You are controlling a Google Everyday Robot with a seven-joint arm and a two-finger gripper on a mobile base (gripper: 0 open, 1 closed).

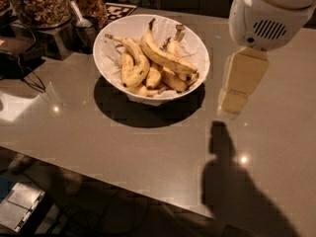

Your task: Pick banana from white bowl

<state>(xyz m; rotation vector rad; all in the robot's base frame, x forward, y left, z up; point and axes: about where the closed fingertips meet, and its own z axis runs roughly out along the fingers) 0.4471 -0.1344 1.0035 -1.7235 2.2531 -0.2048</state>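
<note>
The white bowl (109,53), lined with crinkled white paper, stands on the grey table at upper centre. Several bananas lie in it. The banana (165,58), the longest one, lies on top, running from its dark stem at the back to a dark tip at the right rim. A strongly curved banana (133,58) lies left of it. My gripper (233,101), cream-coloured under the white wrist housing (270,14), hangs to the right of the bowl, outside its rim and above the table, touching nothing.
Glass jars of nuts (37,1) and a metal scoop (79,16) stand at the back left, beside the bowl. A dark device with cables (17,58) lies at the left. The arm's shadow (232,181) falls near the table's front edge (148,194).
</note>
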